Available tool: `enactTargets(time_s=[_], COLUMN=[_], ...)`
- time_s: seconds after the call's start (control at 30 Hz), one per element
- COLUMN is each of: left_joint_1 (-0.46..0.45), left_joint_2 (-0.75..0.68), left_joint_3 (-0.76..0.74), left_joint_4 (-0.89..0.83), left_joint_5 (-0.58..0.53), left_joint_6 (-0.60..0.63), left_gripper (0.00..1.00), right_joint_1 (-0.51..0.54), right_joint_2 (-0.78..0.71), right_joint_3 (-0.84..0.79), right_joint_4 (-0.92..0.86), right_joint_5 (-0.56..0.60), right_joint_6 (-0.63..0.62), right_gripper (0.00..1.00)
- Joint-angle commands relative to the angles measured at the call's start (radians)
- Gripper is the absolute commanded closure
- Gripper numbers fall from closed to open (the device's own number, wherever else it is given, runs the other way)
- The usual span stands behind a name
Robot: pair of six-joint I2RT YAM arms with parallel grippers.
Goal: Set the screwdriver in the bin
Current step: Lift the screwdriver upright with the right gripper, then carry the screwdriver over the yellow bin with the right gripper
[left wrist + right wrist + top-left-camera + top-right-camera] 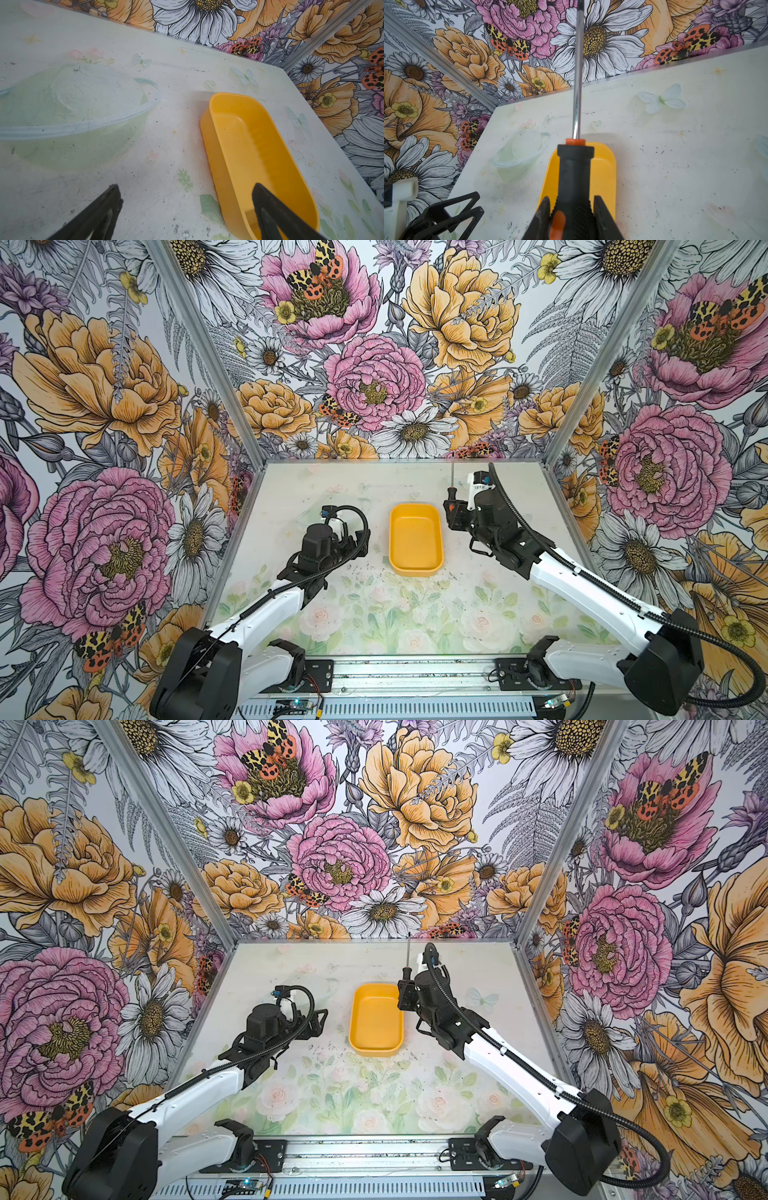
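Screwdriver (576, 176) sits clamped by its handle in our right tool (571, 207), raised off the counter (353, 614) just beside the yellow bin (415, 570) (mid-counter), shaft aimed at the far edge. Our left tool (186, 187) stands wide beside the bin.

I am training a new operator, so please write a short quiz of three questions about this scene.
1. True or false: the screwdriver already lies in the bin.
2. Which pincer grips the screwdriver's handle? A left, B right, C neither.
3. Fill in: the left pincer is ____ (open or shut).
Key: 1 false, the bin is empty. 2 B, the right pincer. 3 open.
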Motion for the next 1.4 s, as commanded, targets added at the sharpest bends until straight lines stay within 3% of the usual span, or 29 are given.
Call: enactTargets(time_s=[0.0, 0.33, 0.83, 1.37], left_joint_1=[-0.012, -0.011, -0.013, -0.015], left_joint_2=[0.013, 0.023, 0.026, 0.038], left_joint_3=[0.021, 0.021, 0.018, 0.017], left_joint_4=[-0.009, -0.012, -0.013, -0.012], left_joint_5=[0.022, 0.019, 0.02, 0.019], left_joint_6=[0.018, 0.02, 0.021, 0.024], left_gripper=[0.01, 0.01, 0.01, 0.01], right_joint_1=[0.065, 0.154, 0.195, 0.202], right_joint_2=[0.075, 0.211, 0.305, 0.436], right_joint_3=[0.063, 0.07, 0.03, 0.092], right_joint_4=[0.019, 0.011, -0.102, -0.166], right_joint_5=[0.084, 0.157, 0.141, 0.097], right_joint_6=[-0.006, 0.1, 0.294, 0.311], right_gripper=[1.0, 1.0, 1.0, 1.0])
